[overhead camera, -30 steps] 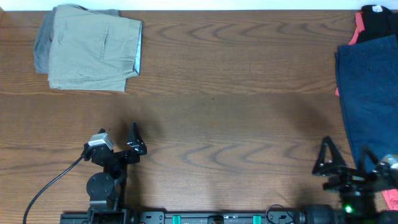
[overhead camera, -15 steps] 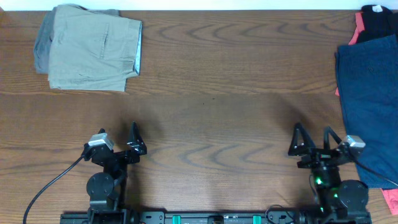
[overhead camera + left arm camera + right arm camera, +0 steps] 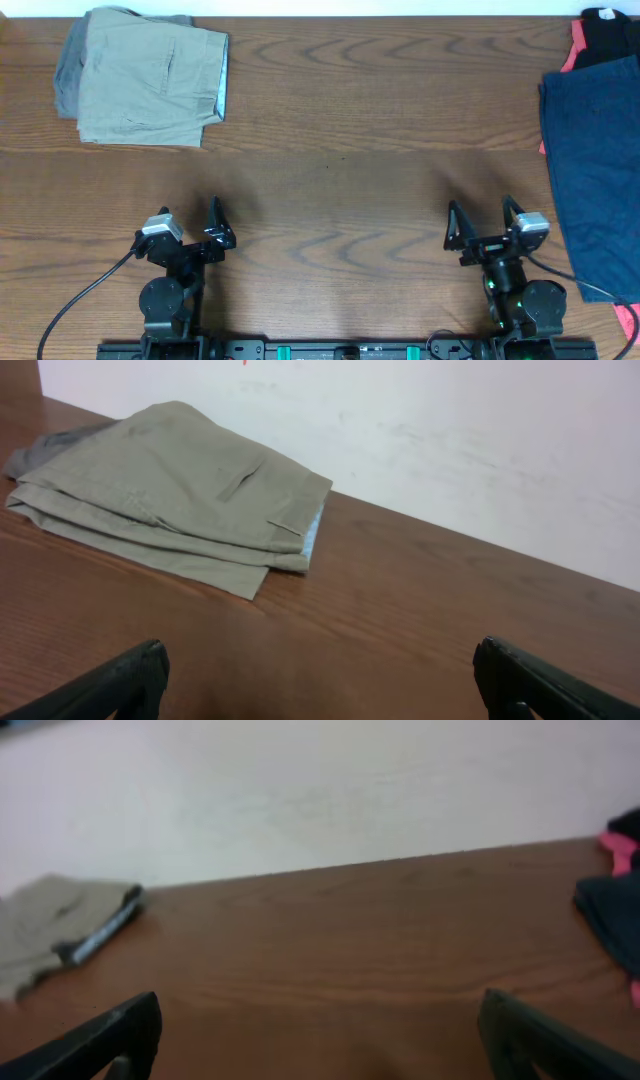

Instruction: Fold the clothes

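The folded khaki-beige shorts (image 3: 150, 85) lie at the table's far left corner on top of a grey garment (image 3: 65, 80). They also show in the left wrist view (image 3: 170, 485) and far left in the right wrist view (image 3: 45, 925). A navy garment (image 3: 595, 160) lies unfolded at the right edge, with black (image 3: 605, 35) and red (image 3: 572, 55) garments behind it. My left gripper (image 3: 190, 225) is open and empty near the front left. My right gripper (image 3: 480, 222) is open and empty near the front right, just left of the navy garment.
The wooden table (image 3: 350, 120) runs between the two piles. A black cable (image 3: 85, 295) trails from the left arm toward the front edge. A white wall (image 3: 450, 430) stands behind the table. A red patch (image 3: 627, 320) shows at the front right corner.
My right arm has swung left, from the table's right edge beside the navy garment to a spot still at the front right. The left arm and the clothes have not moved.
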Available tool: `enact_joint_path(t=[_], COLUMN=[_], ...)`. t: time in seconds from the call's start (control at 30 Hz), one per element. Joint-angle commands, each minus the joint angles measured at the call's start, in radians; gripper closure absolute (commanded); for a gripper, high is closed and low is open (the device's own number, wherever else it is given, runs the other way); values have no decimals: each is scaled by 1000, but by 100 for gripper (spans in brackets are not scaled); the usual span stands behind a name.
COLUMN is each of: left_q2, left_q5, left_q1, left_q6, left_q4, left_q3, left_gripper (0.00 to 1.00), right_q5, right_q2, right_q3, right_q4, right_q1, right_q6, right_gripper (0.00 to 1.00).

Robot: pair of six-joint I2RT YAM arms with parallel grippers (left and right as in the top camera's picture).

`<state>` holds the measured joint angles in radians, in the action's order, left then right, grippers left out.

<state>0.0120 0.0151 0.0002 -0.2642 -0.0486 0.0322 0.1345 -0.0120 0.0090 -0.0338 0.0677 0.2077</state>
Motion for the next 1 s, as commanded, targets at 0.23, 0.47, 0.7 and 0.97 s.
enact_joint_path(t=[0.23, 0.47, 0.7, 0.97], left_q2=[-7, -7, -7, -7], left_q5=[-23, -23, -23, -23], left_q1=[5, 5, 5, 5], left_q6=[9, 9, 9, 9], left_q4=[-22, -22, -22, -22], left_q3=[-28, -28, -28, -28], left_gripper=[2, 2, 2, 2], right_q5=[19, 19, 19, 19], right_q2=[7, 7, 7, 7], right_q3=[-4, -3, -3, -3], right_q4=[-29, -27, -27, -27], right_q1=[5, 2, 2, 2], right_q6=[-241, -243, -243, -243], right_gripper=[1, 1, 1, 1])
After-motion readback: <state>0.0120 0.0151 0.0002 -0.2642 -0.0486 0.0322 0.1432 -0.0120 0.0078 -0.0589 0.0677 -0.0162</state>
